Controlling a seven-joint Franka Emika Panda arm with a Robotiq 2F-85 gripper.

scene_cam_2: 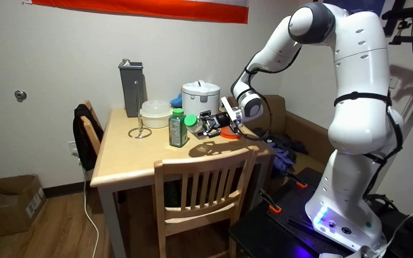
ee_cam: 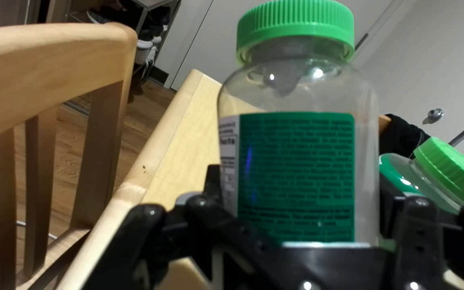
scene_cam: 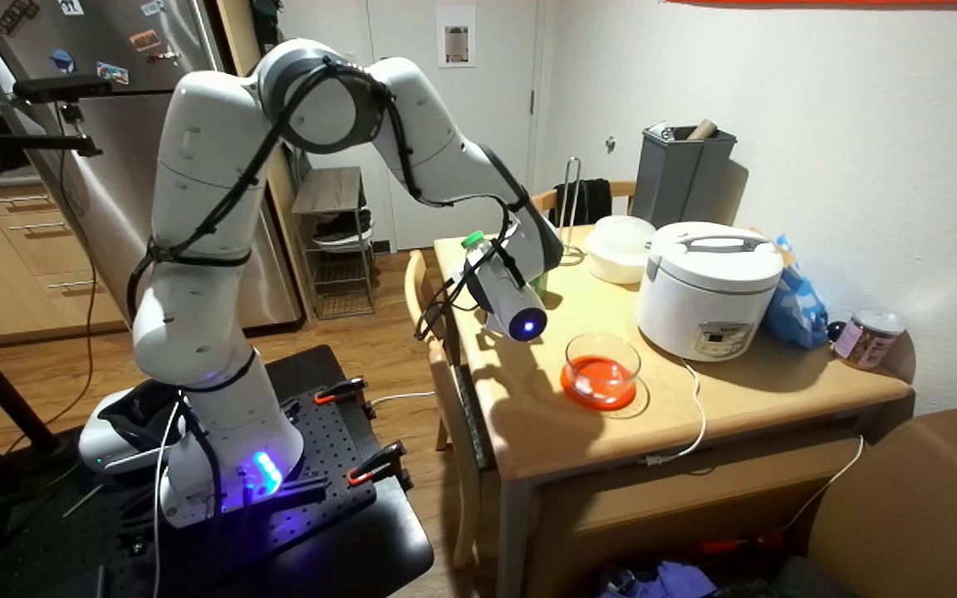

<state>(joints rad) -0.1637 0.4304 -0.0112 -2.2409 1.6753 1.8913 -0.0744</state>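
Clear plastic bottle [ee_cam: 298, 121], broad-shouldered, with dark green printed label [ee_cam: 296, 177] and ribbed bright green screw cap [ee_cam: 295, 28]. Status: clamped in the black two-fingered hand [scene_cam_2: 204, 124], which grips opposite sides of the lower body. Location: tilted, apparently above the pale wooden surface [scene_cam_2: 131, 157]. Handling, as judged: light, no contents showing through the clear parts, though the label hides what lies behind it; walls likely semi-stiff, apt to dent under a hard squeeze; smooth, somewhat slippery; not readily broken. Best hold: across opposite sides at or below mid-body, square to the walls; ribbed cap a firmer second choice; sloping shoulder likely to shed a grip. Alongside: green-labelled, green-capped second bottle [scene_cam_2: 177, 130], upright on the surface, just beside the held one; whether they touch cannot be told. Further out, on the surface: round cream tub with translucent lid [scene_cam_2: 156, 116]; upright metal wire stand [scene_cam_2: 139, 125]; white lidded rice cooker [scene_cam: 703, 299]; clear round bowl [scene_cam: 601, 370], orange-red at its base; tall grey plastic bin [scene_cam_2: 132, 91]. At the edge: light wooden slat-backed chair [scene_cam_2: 206, 159].
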